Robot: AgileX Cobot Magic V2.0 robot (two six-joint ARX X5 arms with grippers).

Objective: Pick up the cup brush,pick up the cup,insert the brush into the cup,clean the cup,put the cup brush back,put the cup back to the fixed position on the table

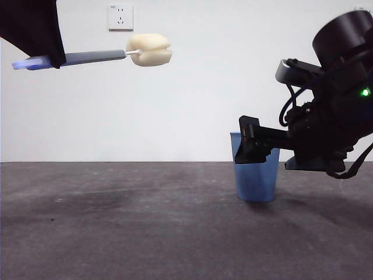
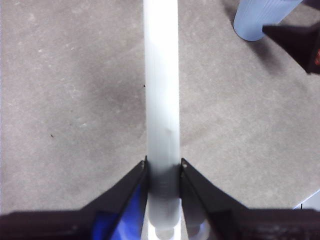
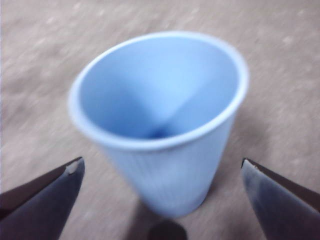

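A plain white wall (image 1: pixel 192 105) stands at the far edge of the counter (image 1: pixel 116 227). A white socket plate (image 1: pixel 120 17) is mounted high on the wall, left of centre. Lighting is even; soft shadows lie on the dark grey counter surface.

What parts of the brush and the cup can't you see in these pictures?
- Cup brush sponge head: cut off by the left wrist view's edge.
- Cup rim, front view: partly hidden behind the right gripper.
- Cup ribs: blurred in the right wrist view.
- Brush handle's gripped part: hidden inside the left gripper.
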